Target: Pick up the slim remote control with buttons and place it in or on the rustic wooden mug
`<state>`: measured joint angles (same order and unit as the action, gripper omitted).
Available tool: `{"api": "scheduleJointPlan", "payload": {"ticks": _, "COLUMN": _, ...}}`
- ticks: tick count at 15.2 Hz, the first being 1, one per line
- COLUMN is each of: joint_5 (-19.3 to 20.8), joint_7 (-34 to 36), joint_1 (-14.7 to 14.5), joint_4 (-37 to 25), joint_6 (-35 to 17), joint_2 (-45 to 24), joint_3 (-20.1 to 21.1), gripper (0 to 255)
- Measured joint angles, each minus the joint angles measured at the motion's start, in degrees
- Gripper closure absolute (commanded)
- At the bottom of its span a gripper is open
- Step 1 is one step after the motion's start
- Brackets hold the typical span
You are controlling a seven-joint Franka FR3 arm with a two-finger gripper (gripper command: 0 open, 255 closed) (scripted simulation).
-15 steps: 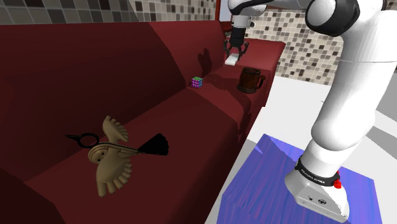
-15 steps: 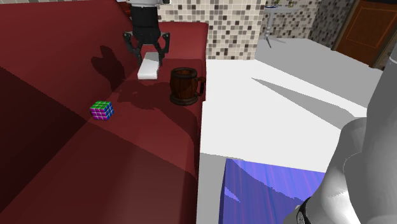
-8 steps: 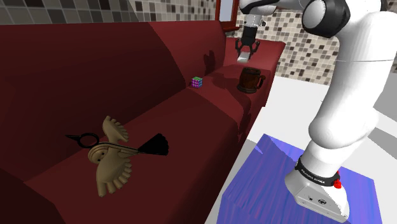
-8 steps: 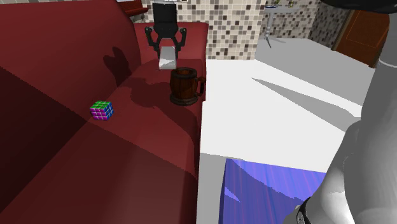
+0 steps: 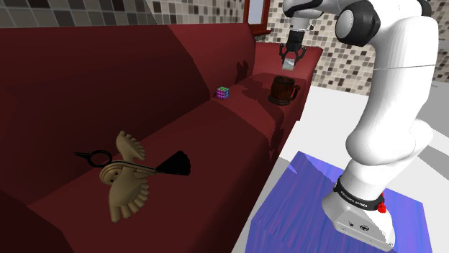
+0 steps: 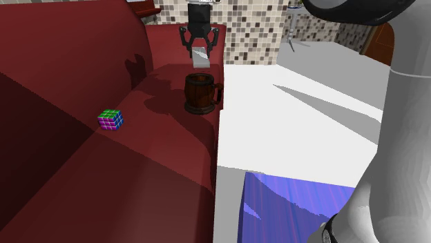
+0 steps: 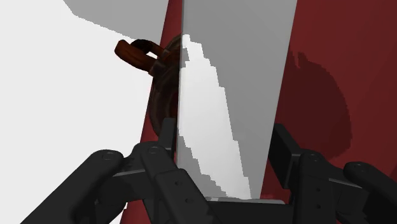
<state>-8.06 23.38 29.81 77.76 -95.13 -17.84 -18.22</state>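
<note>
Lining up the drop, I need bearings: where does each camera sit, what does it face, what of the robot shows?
Shoulder view: beside and behind the stand, looking along the dark red sofa to the wooden mug; most of the white arm shows.
Second exterior view: above the sofa seat, facing the tiled wall; gripper and an arm edge show.
Wrist view: on the hand, looking along the clasped white remote at the mug; both fingers show.
Shared: both exterior views show the puzzle cube, mug and gripper.
</note>
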Motion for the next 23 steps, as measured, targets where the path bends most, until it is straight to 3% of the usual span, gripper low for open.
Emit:
{"api": "scheduleJointPlan", "payload": {"ticks": 13, "joint_5": -0.19, "joint_7": -1.05, "joint_1": -0.33, "joint_4": 9.86, "joint_6": -9.69, "joint_2": 0.07, "joint_3": 0.12, "gripper": 255}}
{"api": "scheduleJointPlan", "payload": {"ticks": 19, "joint_5": -0.16, "joint_7": -1.08, "joint_1": -0.38, "joint_4": 10.46, "joint_6": -10.17, "joint_2": 0.23, "joint_3": 0.12, "gripper": 255}}
{"api": "scheduleJointPlan", "payload": {"ticks": 20, "joint_5": -0.16, "joint_7": -1.08, "joint_1": -0.38, "joint_4": 10.47, "joint_6": -10.18, "joint_2": 0.23, "joint_3": 0.12, "gripper": 0}}
{"api": "scheduleJointPlan", "payload": {"ticks": 23, "joint_5": -0.16, "joint_7": -1.08, "joint_1": -0.38, "joint_4": 10.46, "joint_6": -10.18, "joint_2": 0.23, "joint_3": 0.12, "gripper": 0}}
